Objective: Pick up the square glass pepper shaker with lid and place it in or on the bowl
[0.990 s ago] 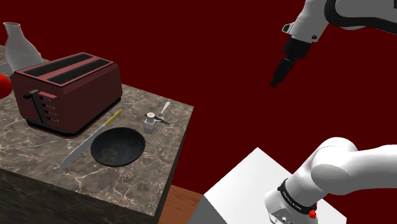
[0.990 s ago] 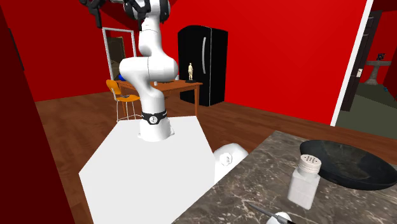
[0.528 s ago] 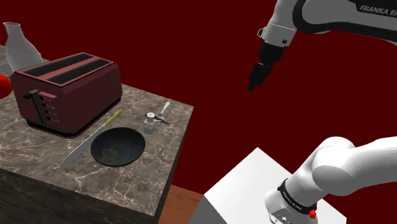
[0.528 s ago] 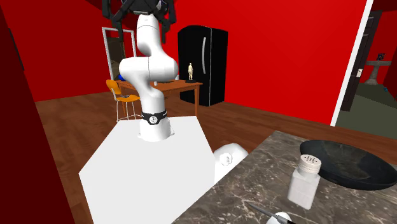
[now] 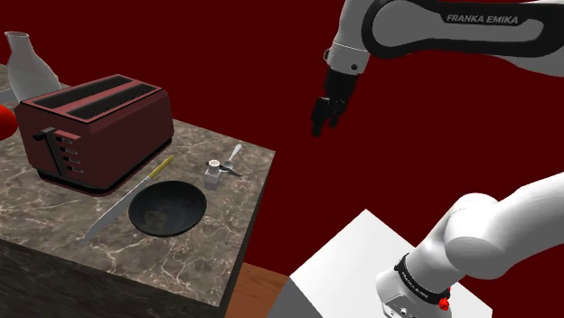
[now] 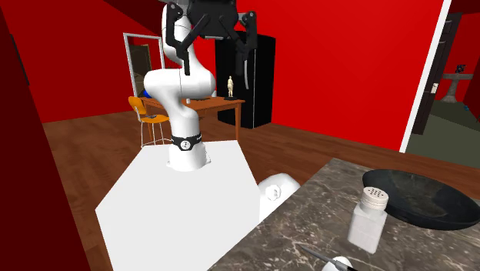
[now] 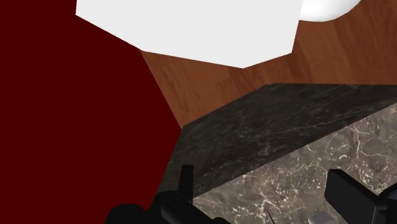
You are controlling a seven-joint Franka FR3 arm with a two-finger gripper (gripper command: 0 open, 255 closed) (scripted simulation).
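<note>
You are just starting: your gripper (image 5: 323, 116) is hovering empty, fingers spread, well off the counter (image 5: 54, 226). The pepper shaker (image 5: 214, 172) is standing at the black bowl's (image 5: 166, 208) two o'clock, not yet grasped.

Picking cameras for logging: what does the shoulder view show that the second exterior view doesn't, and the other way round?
Shoulder view adds: dark red two-slot toaster, white vase, long knife with yellow handle.
Second exterior view adds: black fridge, brown wooden table, orange chair.
Both: square whitish pepper shaker with perforated lid, round black bowl, dark marbled counter, open black claw on the white arm, white box stand.
</note>
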